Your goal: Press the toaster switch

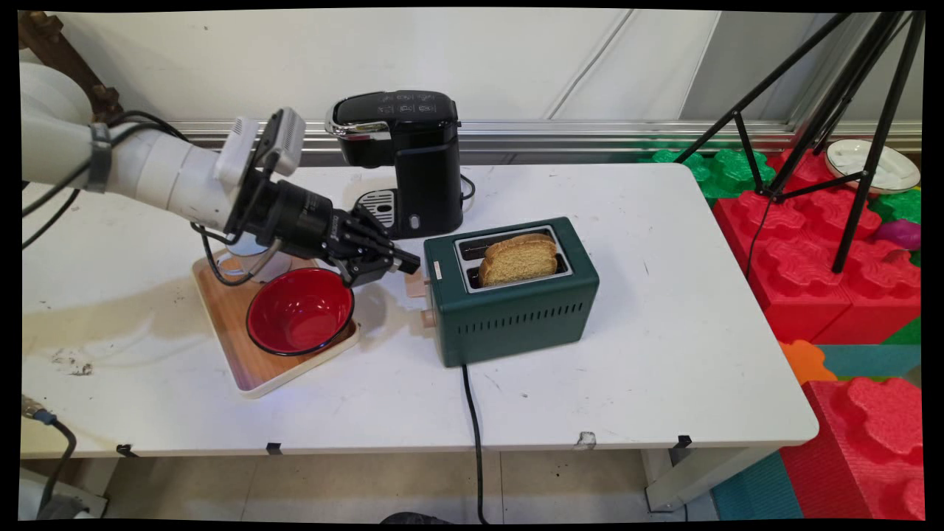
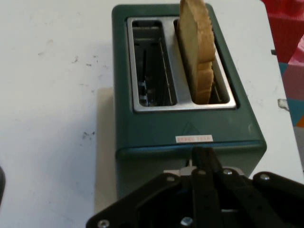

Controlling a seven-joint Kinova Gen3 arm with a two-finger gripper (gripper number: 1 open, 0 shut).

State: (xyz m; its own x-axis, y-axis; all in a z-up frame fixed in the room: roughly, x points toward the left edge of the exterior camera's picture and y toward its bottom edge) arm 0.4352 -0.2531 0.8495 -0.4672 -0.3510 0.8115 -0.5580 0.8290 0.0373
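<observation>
The arm's black tool (image 1: 404,261), fingers drawn together with nothing between them, reaches low over a red bowl (image 1: 299,310) on a wooden tray (image 1: 251,369) to the left end of a green toaster (image 1: 516,310), which stands mid-bench (image 1: 664,332) with a coffee machine (image 1: 413,162) behind it at the far edge. A bread slice (image 1: 518,258) stands in one slot (the other, the hand view shows, is empty), while only the main view shows the tan lever (image 1: 417,283) just below the fingertips.

toaster (image 1: 516,310) blocks ahead, bowl (image 1: 300,311) below (close)
</observation>
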